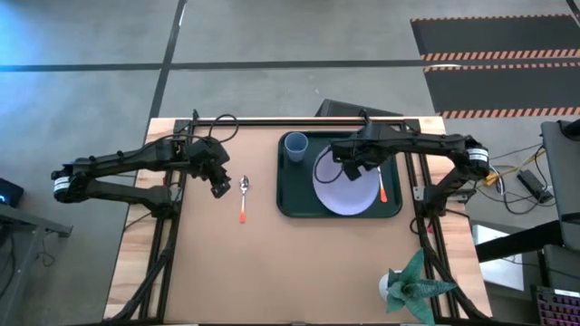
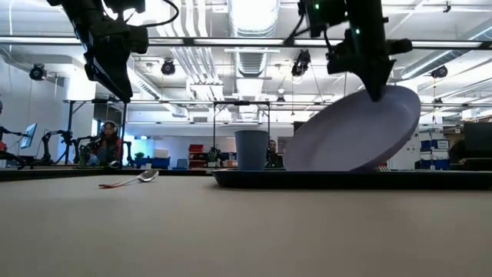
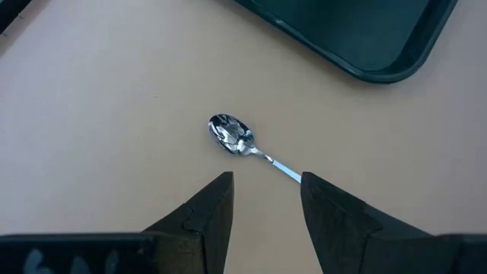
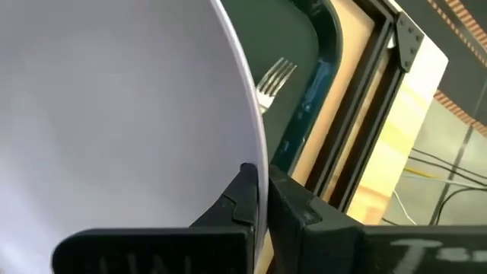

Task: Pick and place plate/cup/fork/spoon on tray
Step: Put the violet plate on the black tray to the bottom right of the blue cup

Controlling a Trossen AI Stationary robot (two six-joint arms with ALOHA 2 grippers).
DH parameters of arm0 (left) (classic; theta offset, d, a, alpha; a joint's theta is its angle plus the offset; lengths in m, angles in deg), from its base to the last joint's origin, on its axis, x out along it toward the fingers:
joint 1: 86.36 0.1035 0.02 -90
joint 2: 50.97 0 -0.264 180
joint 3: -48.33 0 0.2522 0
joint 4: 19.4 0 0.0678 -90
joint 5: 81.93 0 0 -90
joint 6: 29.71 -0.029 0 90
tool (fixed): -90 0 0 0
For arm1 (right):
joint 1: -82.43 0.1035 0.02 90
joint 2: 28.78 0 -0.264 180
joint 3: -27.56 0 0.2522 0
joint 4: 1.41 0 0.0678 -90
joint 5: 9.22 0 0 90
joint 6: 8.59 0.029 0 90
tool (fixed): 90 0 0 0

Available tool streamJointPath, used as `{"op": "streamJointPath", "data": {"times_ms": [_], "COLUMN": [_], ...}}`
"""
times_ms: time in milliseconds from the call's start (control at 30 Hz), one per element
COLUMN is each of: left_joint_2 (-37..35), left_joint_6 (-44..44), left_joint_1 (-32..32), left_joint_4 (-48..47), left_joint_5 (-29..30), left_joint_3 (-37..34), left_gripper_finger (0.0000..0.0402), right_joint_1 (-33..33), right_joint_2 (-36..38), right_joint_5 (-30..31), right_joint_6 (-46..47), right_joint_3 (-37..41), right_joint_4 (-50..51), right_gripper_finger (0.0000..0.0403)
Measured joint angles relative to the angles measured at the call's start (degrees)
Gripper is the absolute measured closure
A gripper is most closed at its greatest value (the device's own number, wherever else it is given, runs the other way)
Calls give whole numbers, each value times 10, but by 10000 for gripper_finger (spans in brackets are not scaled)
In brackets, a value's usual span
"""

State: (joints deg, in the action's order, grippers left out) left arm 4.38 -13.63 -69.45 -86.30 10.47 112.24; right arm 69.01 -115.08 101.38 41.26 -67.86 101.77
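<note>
The dark green tray [image 1: 292, 206] lies at the table's far right. On it stand the light-blue cup [image 1: 294, 147], the fork [image 1: 382, 186] along its right side, and the pale lavender plate [image 1: 349, 192], which is tilted. My right gripper [image 1: 352, 170] is shut on the plate's raised rim. The spoon [image 1: 244, 196], silver bowl and orange-red handle, lies flat on the bare table left of the tray. Above it, my left gripper [image 3: 266, 190] hangs open with the bowl [image 3: 231, 135] just ahead of its fingertips, touching nothing. My right gripper pinches the plate's rim [image 4: 257, 156] between its two fingers, on the raised side nearest the fork's tines [image 4: 272, 78]. The fingers come from above, pointing steeply down. The plate stands tilted, its lower edge [image 2: 304, 163] down on the tray and its held edge [image 2: 388, 94] high.
A potted plant [image 1: 412, 285] stands at the table's near right corner. Dark frame rails run along the table's left and right sides and far edge. Bare wood stretches across the near half of the table.
</note>
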Motion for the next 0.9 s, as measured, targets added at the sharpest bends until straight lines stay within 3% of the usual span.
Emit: {"op": "streamJointPath", "data": {"times_ms": [900], "left_joint_2": [0], "left_joint_6": [0], "left_joint_1": [0], "left_joint_4": [2], "left_joint_5": [0], "left_joint_3": [0], "left_gripper_finger": [265], "right_joint_1": [-47], "right_joint_2": [0], "right_joint_5": [-34], "right_joint_6": [-32], "right_joint_3": [166], "right_joint_4": [-268], "right_gripper_finger": [394]}}
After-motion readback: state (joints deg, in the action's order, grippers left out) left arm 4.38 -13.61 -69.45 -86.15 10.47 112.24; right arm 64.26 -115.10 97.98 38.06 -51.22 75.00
